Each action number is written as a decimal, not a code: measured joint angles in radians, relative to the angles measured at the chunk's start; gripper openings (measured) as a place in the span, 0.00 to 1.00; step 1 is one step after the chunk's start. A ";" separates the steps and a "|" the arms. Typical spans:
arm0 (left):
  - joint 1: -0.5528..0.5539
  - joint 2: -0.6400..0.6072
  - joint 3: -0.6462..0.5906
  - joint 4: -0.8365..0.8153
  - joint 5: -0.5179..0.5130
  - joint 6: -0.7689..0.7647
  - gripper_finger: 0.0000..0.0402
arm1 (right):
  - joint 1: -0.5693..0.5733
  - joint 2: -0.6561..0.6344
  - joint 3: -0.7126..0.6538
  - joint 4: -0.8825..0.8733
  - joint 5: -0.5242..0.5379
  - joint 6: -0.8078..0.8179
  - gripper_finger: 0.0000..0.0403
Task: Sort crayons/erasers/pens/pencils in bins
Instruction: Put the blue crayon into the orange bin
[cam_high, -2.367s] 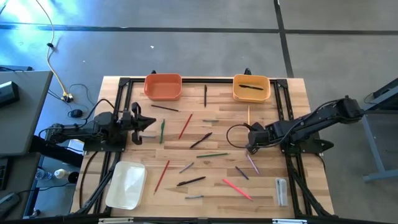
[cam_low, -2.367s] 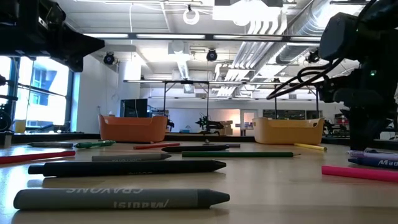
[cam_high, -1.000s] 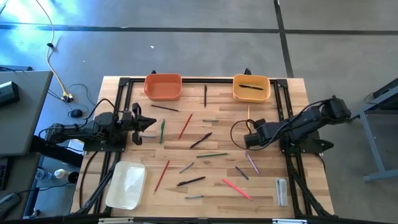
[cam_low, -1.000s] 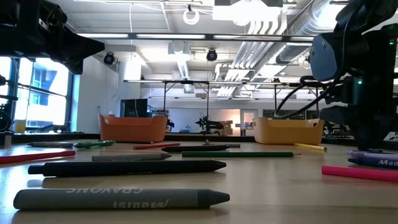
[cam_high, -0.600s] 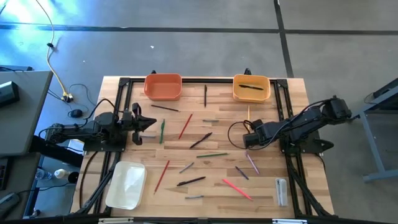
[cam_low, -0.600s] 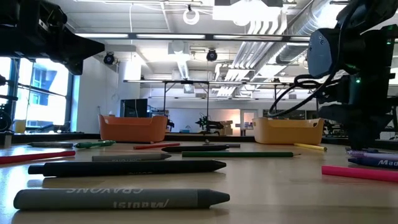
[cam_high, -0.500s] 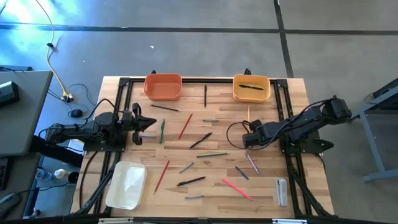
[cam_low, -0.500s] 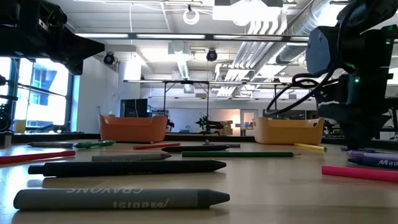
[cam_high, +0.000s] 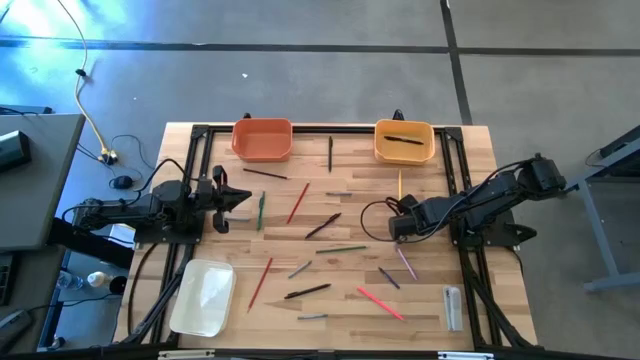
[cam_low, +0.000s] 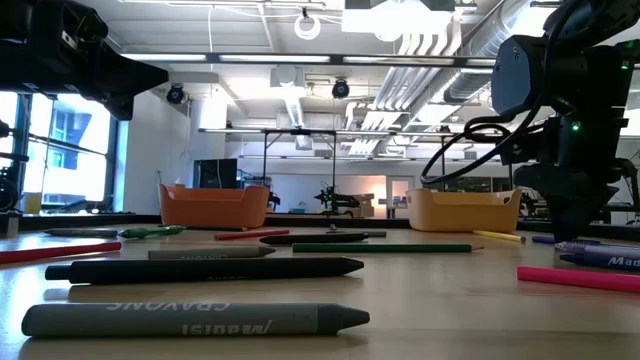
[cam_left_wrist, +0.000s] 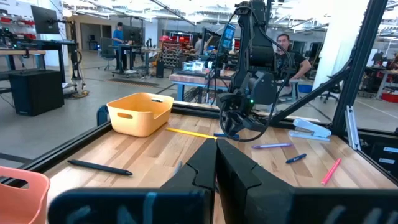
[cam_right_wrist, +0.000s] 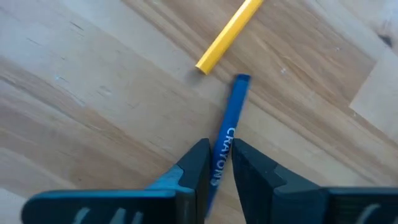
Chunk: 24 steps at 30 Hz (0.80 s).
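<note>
Your blue crayon (cam_right_wrist: 225, 137) is a short, stubby stick with white lettering down its wrapper, lying flat on the pale wood table (cam_high: 430, 300), its blunt end just short of the cut end of a yellow pencil (cam_right_wrist: 227, 35) that runs off at an angle. The right gripper (cam_right_wrist: 217, 167) is down over it, its two dark fingers (cam_right_wrist: 194, 163) set one on each side of the crayon and still closing, so it is not yet gripping the crayon where it lies. From above you find that gripper (cam_high: 397, 227) right of the table's middle, below the yellow-orange bin (cam_high: 404, 141), which has one dark pen (cam_high: 404, 140) in it. The orange bin (cam_high: 262, 139) sits at the far edge to the left and the white bin (cam_high: 204, 297) at the near left corner. Other pencils, pens and crayons lie scattered over the boards between them. The left gripper (cam_high: 238, 200) waits at the left side, its fingers pressed together on nothing.
</note>
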 joint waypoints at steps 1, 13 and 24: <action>0.000 0.000 0.000 0.000 0.000 0.000 0.00 | 0.000 0.000 0.000 0.004 0.000 0.000 0.14; 0.000 0.000 0.000 -0.006 -0.003 0.000 0.00 | -0.001 -0.004 0.001 0.000 -0.019 -0.053 0.05; 0.000 0.000 0.000 0.010 -0.010 0.083 0.00 | 0.002 -0.074 -0.001 -0.020 -0.102 -0.136 0.03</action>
